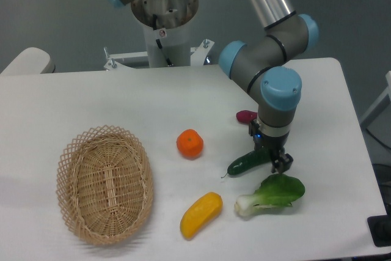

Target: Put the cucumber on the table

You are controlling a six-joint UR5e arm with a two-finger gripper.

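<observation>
We see the cucumber (247,164) lying on the table (122,102), between the orange (190,143) and the bok choy (273,194). Our gripper (276,159) sits low over its right end. From this angle we cannot tell whether the fingers clamp the cucumber or have let go. If they grip it when the arm lifts, the cucumber would be dragged up or rolled. A sideways move could also push it into the bok choy, which lies just beside it.
</observation>
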